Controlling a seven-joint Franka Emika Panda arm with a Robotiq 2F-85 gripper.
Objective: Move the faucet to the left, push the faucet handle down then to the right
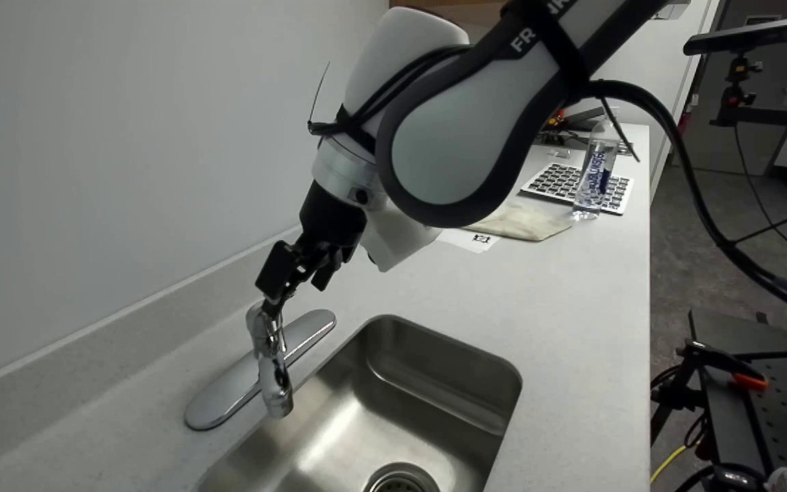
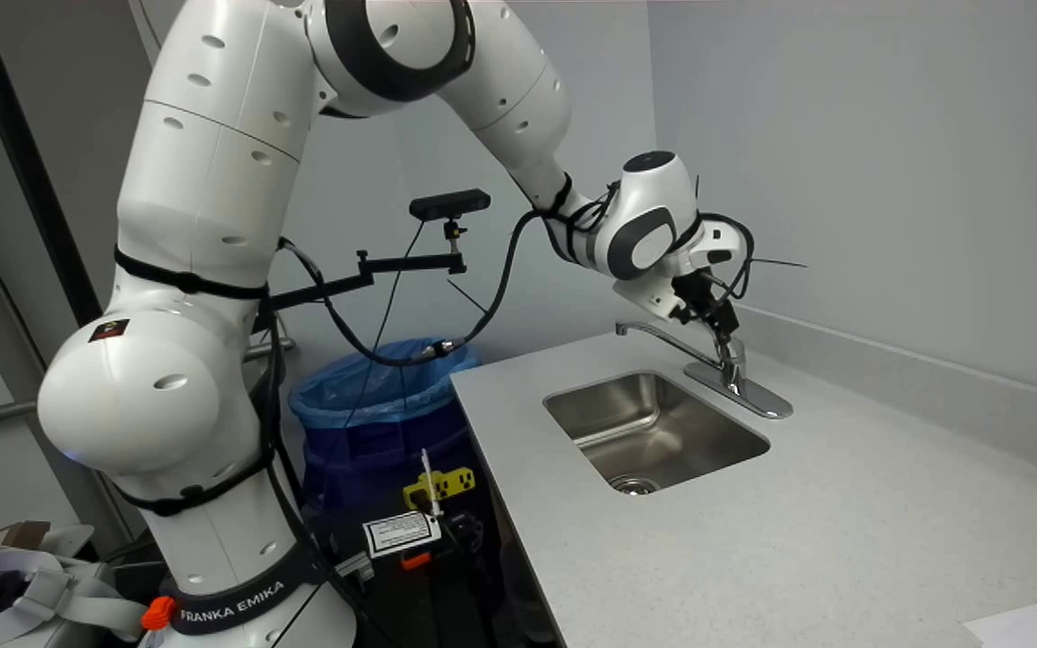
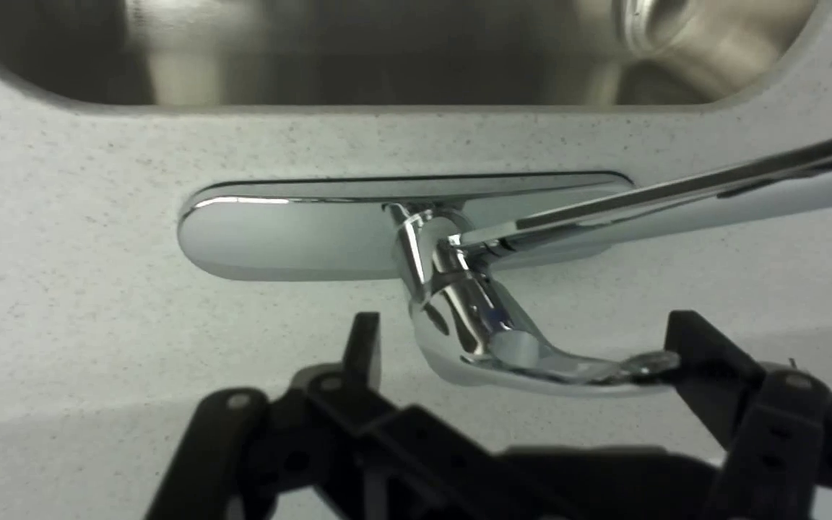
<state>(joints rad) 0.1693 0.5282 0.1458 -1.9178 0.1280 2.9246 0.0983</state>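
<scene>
The faucet is silver metal. Its body (image 3: 459, 303) rises from a long oval base plate, and its spout (image 3: 676, 202) runs off to the right in the wrist view. The spout also shows in both exterior views (image 1: 275, 393) (image 2: 667, 340), at the basin's edge. The faucet handle (image 3: 568, 368) curves right from the top of the body. My gripper (image 3: 528, 347) is open, its fingers wide apart on either side of the handle. The handle's tip meets the right finger in the wrist view; I cannot tell whether they touch. The gripper is just above the faucet in both exterior views (image 1: 298, 294) (image 2: 724, 328).
The steel sink basin (image 1: 421, 389) lies beside the faucet in the counter (image 1: 578, 328). A wall (image 1: 127, 137) rises behind the faucet. A keyboard (image 1: 557, 179), a water bottle (image 1: 595, 171) and a cloth (image 1: 520, 220) lie farther along the counter. A blue-lined bin (image 2: 374, 382) stands beside it.
</scene>
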